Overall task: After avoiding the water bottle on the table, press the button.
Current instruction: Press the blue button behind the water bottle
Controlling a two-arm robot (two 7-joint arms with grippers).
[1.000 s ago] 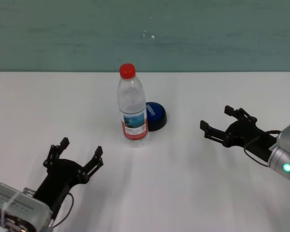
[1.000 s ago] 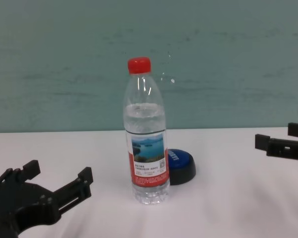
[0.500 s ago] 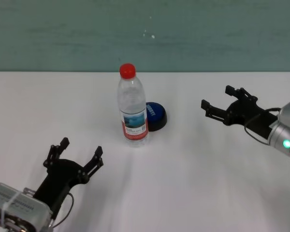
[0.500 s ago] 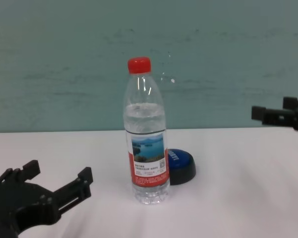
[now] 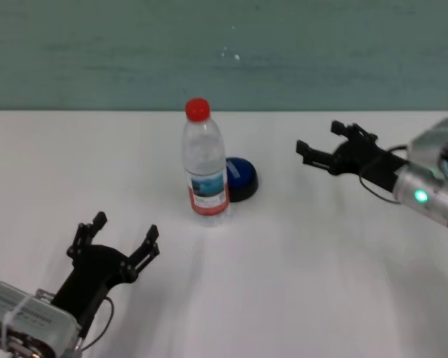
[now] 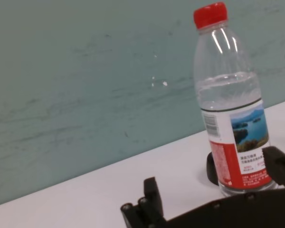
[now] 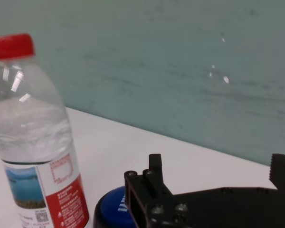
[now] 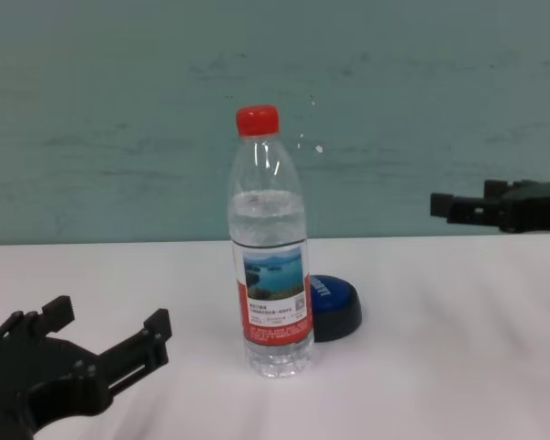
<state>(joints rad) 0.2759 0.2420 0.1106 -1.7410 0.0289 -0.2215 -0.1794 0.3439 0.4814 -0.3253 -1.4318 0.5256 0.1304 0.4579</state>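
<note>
- Your right gripper is up in the air over the right side of the table, fingers spread with nothing between them, tips aimed toward the middle.
- The button sits flat on its black base, blue dome facing up. It's lower than that gripper and off toward the robot's left of it, a clear gap apart.
- The bottle stands upright, long axis vertical, red cap on top. It's just beside the button on the button's left, partly covering it in the chest view.
- Your left gripper is parked low at the near left, fingers spread, empty.
</note>
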